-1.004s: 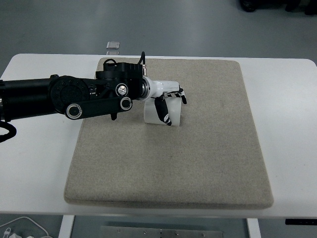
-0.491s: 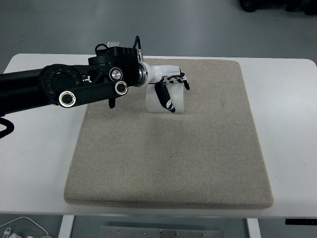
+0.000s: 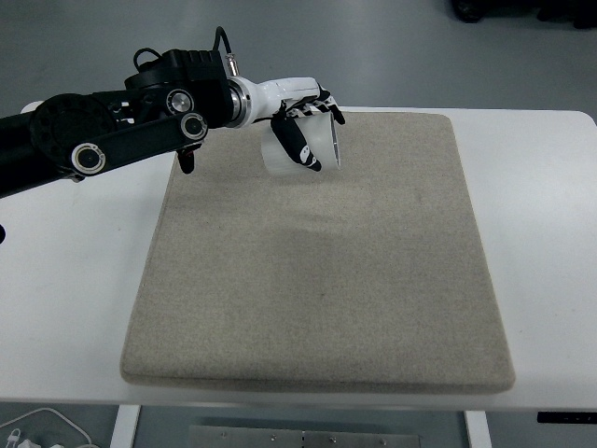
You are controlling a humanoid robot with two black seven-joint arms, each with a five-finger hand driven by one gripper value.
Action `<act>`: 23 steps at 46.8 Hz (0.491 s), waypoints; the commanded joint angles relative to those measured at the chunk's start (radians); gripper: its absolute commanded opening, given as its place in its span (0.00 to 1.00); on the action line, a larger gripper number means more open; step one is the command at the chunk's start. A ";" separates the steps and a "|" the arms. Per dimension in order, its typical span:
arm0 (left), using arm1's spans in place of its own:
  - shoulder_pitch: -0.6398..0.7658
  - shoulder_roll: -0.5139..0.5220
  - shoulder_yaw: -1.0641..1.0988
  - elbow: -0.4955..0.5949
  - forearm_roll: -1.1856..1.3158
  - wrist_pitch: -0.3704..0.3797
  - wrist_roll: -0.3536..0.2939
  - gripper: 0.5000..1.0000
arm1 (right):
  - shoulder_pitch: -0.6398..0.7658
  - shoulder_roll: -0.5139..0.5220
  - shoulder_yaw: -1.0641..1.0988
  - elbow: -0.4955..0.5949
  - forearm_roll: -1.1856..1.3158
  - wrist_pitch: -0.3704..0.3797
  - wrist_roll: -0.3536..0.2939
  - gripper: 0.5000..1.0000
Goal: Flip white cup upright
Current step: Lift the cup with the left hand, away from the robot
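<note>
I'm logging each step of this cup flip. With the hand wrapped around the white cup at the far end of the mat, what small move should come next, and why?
Probably roll the wrist to turn the white cup mouth-up. The left hand grips it near the far edge of the mat, and the cup looks tilted, not yet upright.

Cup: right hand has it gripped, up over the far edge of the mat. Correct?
Not quite. The hand is the left one: in the top view its arm comes in from the picture's left edge. The rest holds: the left hand is shut on the cup, up over the far edge of the mat.
</note>
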 commanded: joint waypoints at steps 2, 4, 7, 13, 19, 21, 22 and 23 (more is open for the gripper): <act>0.002 0.024 -0.012 -0.001 -0.003 0.001 -0.001 0.00 | 0.000 0.000 0.000 0.000 0.000 0.000 0.000 0.86; 0.002 0.032 -0.028 -0.001 -0.001 0.001 -0.001 0.00 | 0.000 0.000 0.000 0.000 0.000 0.000 0.000 0.86; 0.002 0.044 -0.054 -0.001 -0.003 0.001 -0.001 0.00 | 0.000 0.000 0.000 0.000 0.000 0.000 0.000 0.86; 0.016 0.056 -0.095 -0.001 -0.006 -0.002 -0.004 0.00 | 0.000 0.000 0.000 0.000 0.000 0.000 0.000 0.86; 0.072 0.053 -0.175 0.003 -0.006 -0.004 -0.012 0.00 | 0.000 0.000 0.000 0.000 0.000 0.000 0.000 0.86; 0.103 0.049 -0.202 0.006 -0.006 -0.007 -0.015 0.00 | 0.000 0.000 0.000 0.000 0.000 0.000 0.000 0.86; 0.118 0.044 -0.216 0.007 -0.006 -0.010 -0.018 0.00 | 0.000 0.000 0.000 0.000 0.000 0.000 0.000 0.86; 0.132 0.041 -0.231 0.009 -0.007 -0.015 -0.023 0.00 | 0.000 0.000 0.000 0.000 0.000 0.000 0.000 0.86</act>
